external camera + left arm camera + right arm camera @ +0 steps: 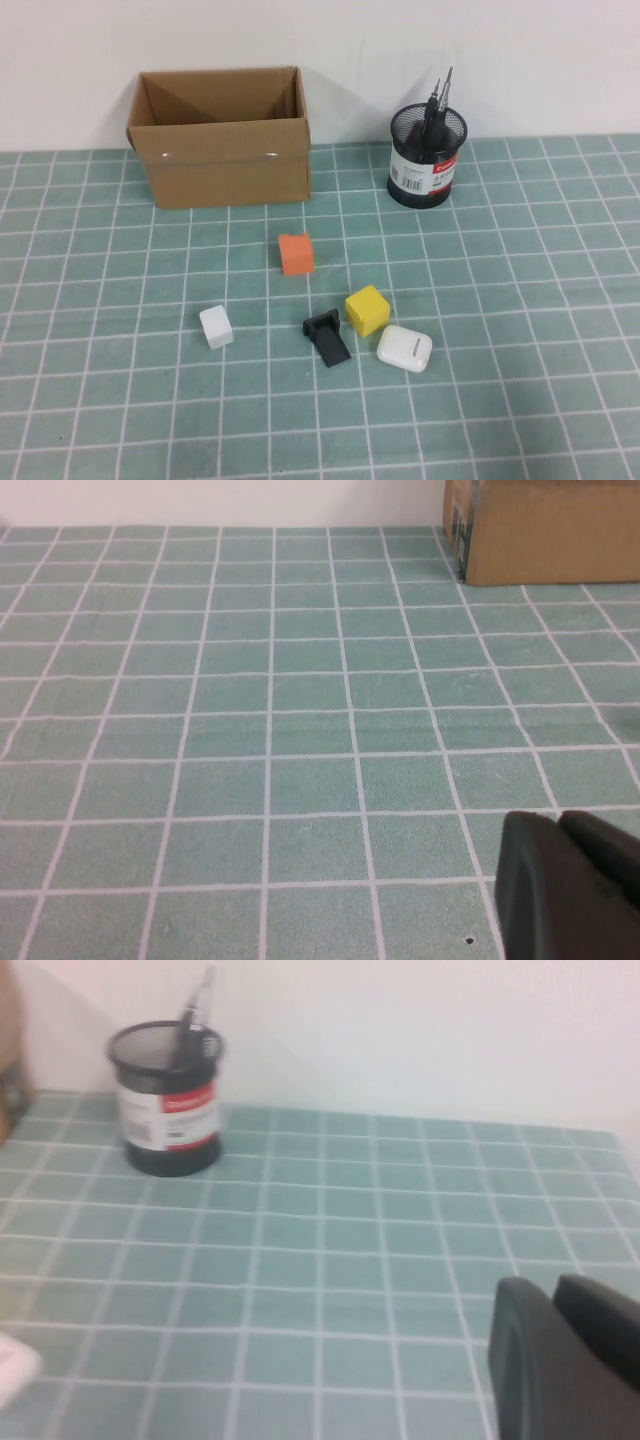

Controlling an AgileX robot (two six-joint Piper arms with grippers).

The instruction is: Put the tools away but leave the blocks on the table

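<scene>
Left gripper (585, 885) and right gripper (570, 1355) are both closed, empty, at the near edge of the desk (520, 400). You see tools (437, 100) upright in the far-right mesh cup (427, 160); your right arm is nearer.

We read this as a lab-style test bench: a teal-green gridded mat (520, 300) covers the table against a bare white wall (400, 40). A plain cardboard box (225, 150) and mesh pen holder (427, 160) stand as staged props.

Left gripper (570, 880) fingers closed, low over table; right gripper (565, 1355) closed too, but higher.
</scene>
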